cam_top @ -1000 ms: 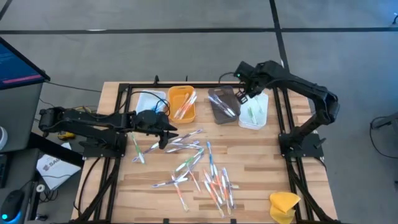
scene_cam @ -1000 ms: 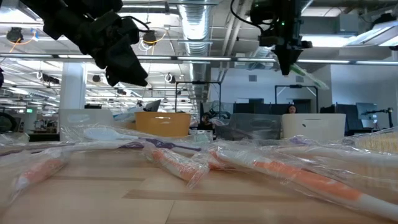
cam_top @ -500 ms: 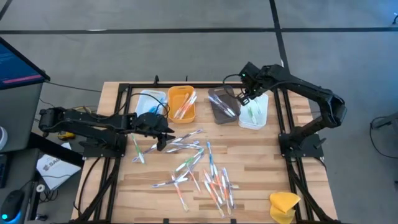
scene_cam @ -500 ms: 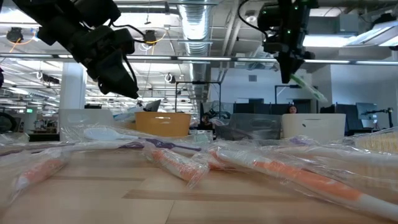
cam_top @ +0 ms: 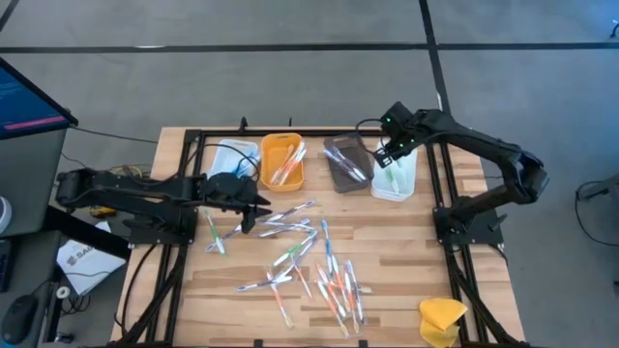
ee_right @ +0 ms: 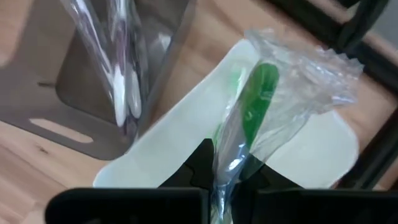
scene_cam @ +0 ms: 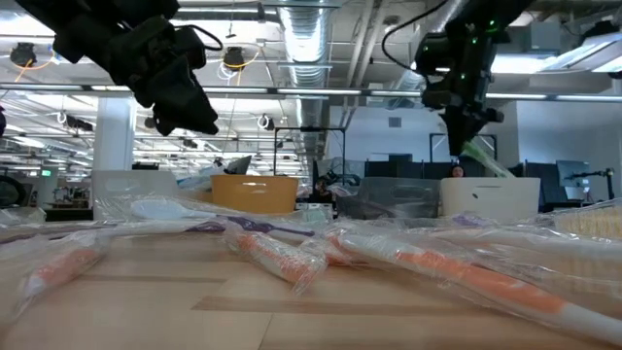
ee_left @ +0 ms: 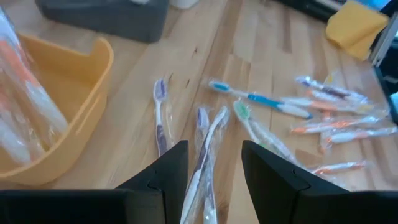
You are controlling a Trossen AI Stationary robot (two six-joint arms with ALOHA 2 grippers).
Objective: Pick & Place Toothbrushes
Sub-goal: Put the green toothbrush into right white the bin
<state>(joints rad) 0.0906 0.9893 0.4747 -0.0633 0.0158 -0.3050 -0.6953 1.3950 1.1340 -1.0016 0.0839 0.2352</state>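
Right gripper [ee_right: 231, 171] clamped on a wrapped green toothbrush [ee_right: 254, 102], hanging over the white tray [cam_top: 398, 182] at the far right of the tray row. Held by one end so the free end points down into the tray. Looks like a sort by colour: green handles already in that tray, orange ones in the orange tray [cam_top: 281, 161], purple-and-white ones in the grey tray [cam_top: 345, 162]. Probably about to drop; not yet released.

Left gripper [ee_left: 214, 165] part open, holding nothing, poised well above the far-left edge of the loose toothbrushes [cam_top: 309, 256]. In its wrist view, fingers straddling a white-handled brush [ee_left: 208, 140] lying lengthwise between them, purple-headed one [ee_left: 159, 118] just beside. Lined up along the handle, presumably to pinch across the thin width (wrapper slippery, so a centred grip matters). Fingertips clear of the table.

Rest of the pile spread across the middle of the wooden table [cam_top: 406, 280], many overlapping, several orange and blue ones crossing near the front edge. Overlaps likely to drag neighbours along on a lift. Yellow sponge-like lump [cam_top: 441, 317] at the front right corner, well apart from everything, not part of the job.

Most of the sorting still ahead, judging by pile versus trays.
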